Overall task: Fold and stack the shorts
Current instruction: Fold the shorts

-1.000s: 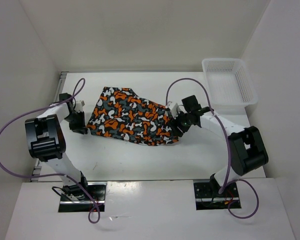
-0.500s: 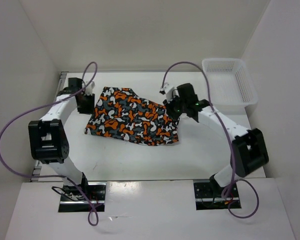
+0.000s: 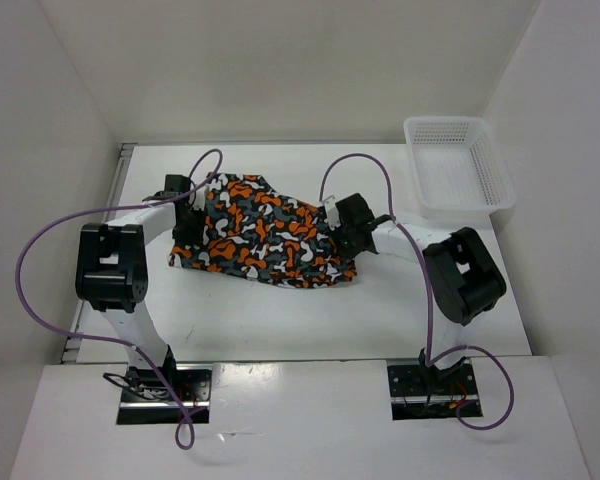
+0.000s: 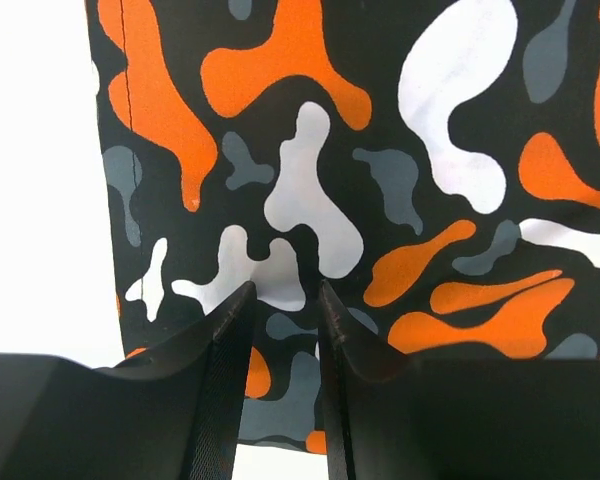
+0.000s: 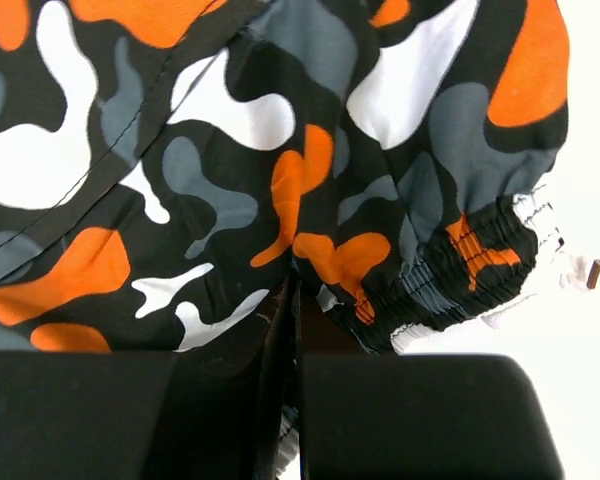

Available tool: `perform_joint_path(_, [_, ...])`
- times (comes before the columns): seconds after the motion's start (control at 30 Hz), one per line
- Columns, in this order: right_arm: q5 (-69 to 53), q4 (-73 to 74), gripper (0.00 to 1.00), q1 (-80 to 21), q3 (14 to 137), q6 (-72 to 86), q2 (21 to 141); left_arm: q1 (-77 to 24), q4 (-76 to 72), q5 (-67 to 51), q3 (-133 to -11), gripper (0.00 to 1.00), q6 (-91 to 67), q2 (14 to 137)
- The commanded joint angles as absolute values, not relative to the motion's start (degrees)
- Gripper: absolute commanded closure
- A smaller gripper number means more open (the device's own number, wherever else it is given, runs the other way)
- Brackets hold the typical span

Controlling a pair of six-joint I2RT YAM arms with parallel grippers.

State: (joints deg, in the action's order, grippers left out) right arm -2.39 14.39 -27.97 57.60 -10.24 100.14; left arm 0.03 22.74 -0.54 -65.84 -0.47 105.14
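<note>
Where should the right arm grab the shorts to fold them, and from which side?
Probably the gathered elastic waistband at the right end of the shorts, approached from the right, low over the table. The shorts lie flat, and that bunched, thicker edge gives the fingers more to pinch than the thin flat panel.

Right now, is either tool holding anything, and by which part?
Right tool looks shut on the orange-black camouflage fabric shorts, beside the gathered elastic waistband. Left tool sits over their side edge, narrowly parted; grip cannot be told.
</note>
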Motion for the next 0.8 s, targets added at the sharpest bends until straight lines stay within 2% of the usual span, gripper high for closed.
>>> perform_joint_path(0.0, [3.25,9.93,0.92,-26.72,58.35,-10.11,102.21,1.05,21.01,4.57,-62.58,0.62,0.0,108.28])
perform_joint_path(0.1, [6.66,8.27,0.9,-26.72,61.16,-10.72,102.92,1.05,22.32,4.57,-62.58,0.62,0.0,108.28])
perform_joint_path(0.17, [6.68,8.26,0.85,-25.41,63.36,-10.72,103.45,1.05,22.32,4.57,-61.97,0.62,0.0,107.5])
perform_joint_path(0.23, [0.22,10.89,0.72,-23.04,67.75,-8.79,103.45,1.05,22.93,2.4,-61.96,0.62,0.0,106.79])
perform_joint_path(0.3, [-2.1,13.79,0.64,-23.03,71.71,-6.16,101.0,1.05,23.73,-0.34,-61.96,0.61,0.0,104.51])
perform_joint_path(0.33, [-4.02,14.76,0.53,-23.03,72.68,-5.2,100.03,1.05,24.34,-1.57,-61.96,0.61,0.0,103.72])
perform_joint_path(0.43, [-7.72,18.62,0.39,-21.54,74.88,-0.89,96.86,1.05,26.36,-4.31,-63.1,0.59,0.0,101.7])
perform_joint_path(0.6, [-8.44,19.86,0.31,-18.38,69.18,6.94,94.57,1.58,28.48,-4.83,-64.34,0.59,0.0,101.16])
perform_joint_path(0.77, [-12.83,19.25,0.24,-15.74,64.17,9.76,98.25,1.58,29.62,-2.38,-65.91,0.59,0.0,101.16])
